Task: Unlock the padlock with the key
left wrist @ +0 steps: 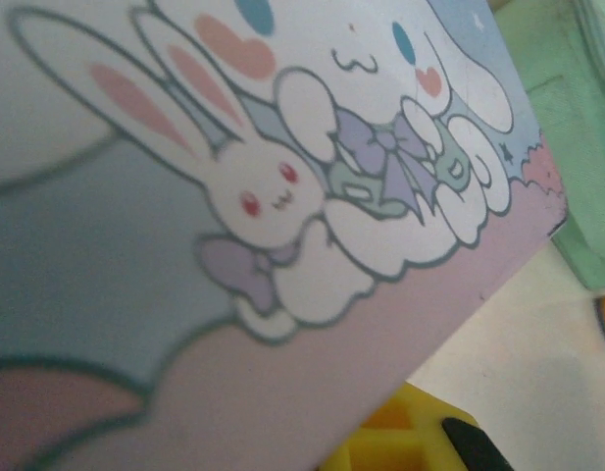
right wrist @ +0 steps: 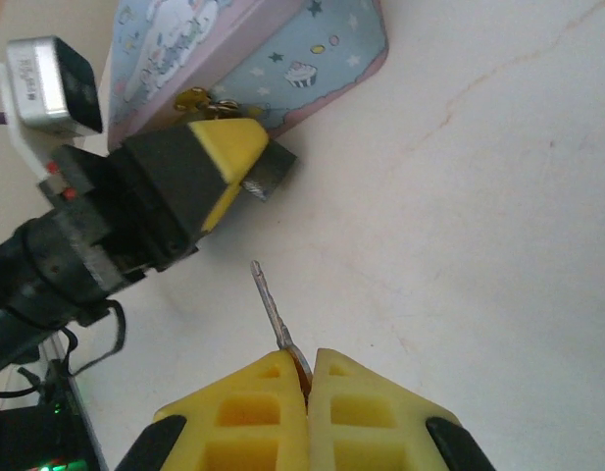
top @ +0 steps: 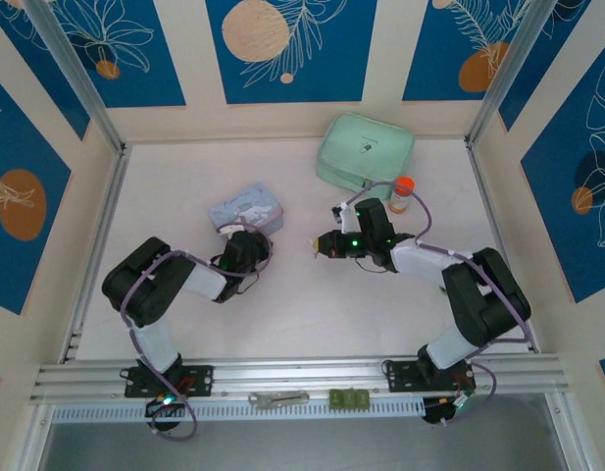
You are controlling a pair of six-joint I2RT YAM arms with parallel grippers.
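The right gripper (right wrist: pixel 307 378) clamps the key (right wrist: pixel 271 304), blade aimed at the padlock (right wrist: pixel 273 174), which the left gripper (right wrist: pixel 239 162) pinches steady beside the tin (right wrist: pixel 282 59) for insertion.

Can't see much of the padlock (right wrist: pixel 271 171), it's buried in the left gripper (right wrist: pixel 245 162), just a dark stub at 4 o'clock. Head of the key (right wrist: pixel 270 302) is swallowed by the right gripper (right wrist: pixel 308 361).
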